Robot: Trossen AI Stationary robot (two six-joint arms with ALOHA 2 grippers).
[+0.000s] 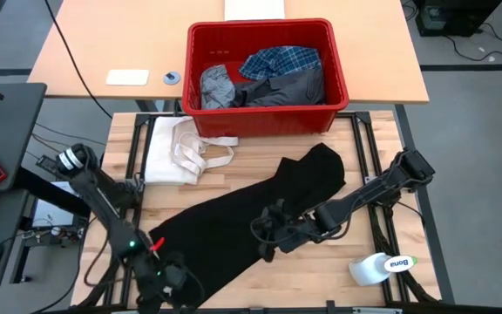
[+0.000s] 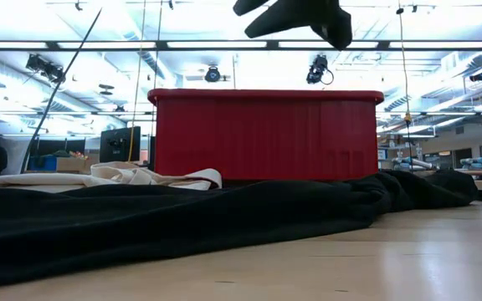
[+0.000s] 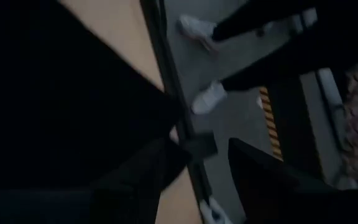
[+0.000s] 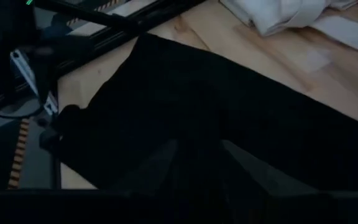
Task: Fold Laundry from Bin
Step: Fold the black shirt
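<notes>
A large black garment (image 1: pixel 251 209) lies spread flat on the wooden table, slanting from the near left to the far right; the low view shows the black garment (image 2: pixel 182 221) resting flat on the table. My left gripper (image 1: pixel 171 277) is open at its near-left end by the table's edge (image 3: pixel 166 205). My right gripper (image 1: pixel 268 234) hangs open above the garment's middle (image 4: pixel 229 106), clear of it in the low view (image 2: pixel 295 17). The red bin (image 1: pixel 268 118) at the far edge holds a plaid shirt (image 1: pixel 281 61), a light grey garment (image 1: pixel 216 87) and a dark grey one (image 1: pixel 290 87).
A cream cloth with strap loops (image 1: pixel 177 148) lies at the far left, in front of the bin. A white bottle (image 1: pixel 382 266) lies at the near right corner. A person's white shoes (image 3: pixel 209 96) show on the floor beyond the table's near-left edge.
</notes>
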